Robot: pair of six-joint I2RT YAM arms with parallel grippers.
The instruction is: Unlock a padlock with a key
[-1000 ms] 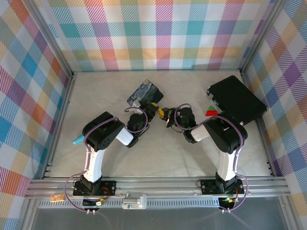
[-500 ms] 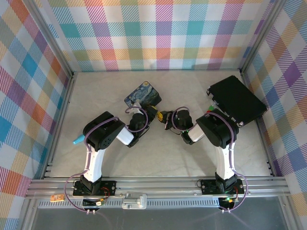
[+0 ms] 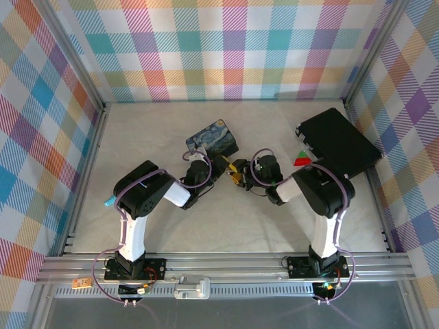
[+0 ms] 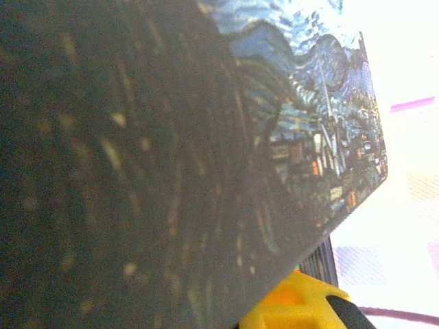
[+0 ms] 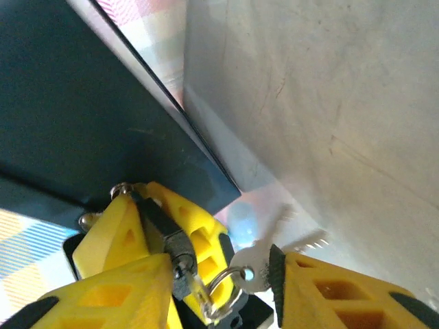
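Padlock: the padlock (image 5: 163, 233) is seen in the right wrist view, wedged between two yellow fingers (image 5: 113, 236); from above this spot is placed mid-table, just beside the blue tin (image 3: 212, 139)
Key: one key (image 5: 252, 263) is hung on a small ring (image 5: 223, 286) just beside the lock body, with its toothed blade pointed away from the lock; another key on the ring is inserted
Left gripper: the left gripper (image 3: 219, 162) is held close against the tin; whether it is clamped on the padlock cannot be told
Right gripper: the right gripper (image 3: 237, 173) is set nose to nose with the left one; its fingers (image 5: 329, 295) are spread, with ring and key in the gap and nothing visibly pinched
Done: lock and key are gathered together between the two grippers
Left to do: the key is judged already inserted, so turning it and freeing the shackle remain
Progress: judged well along, with the key already in the lock
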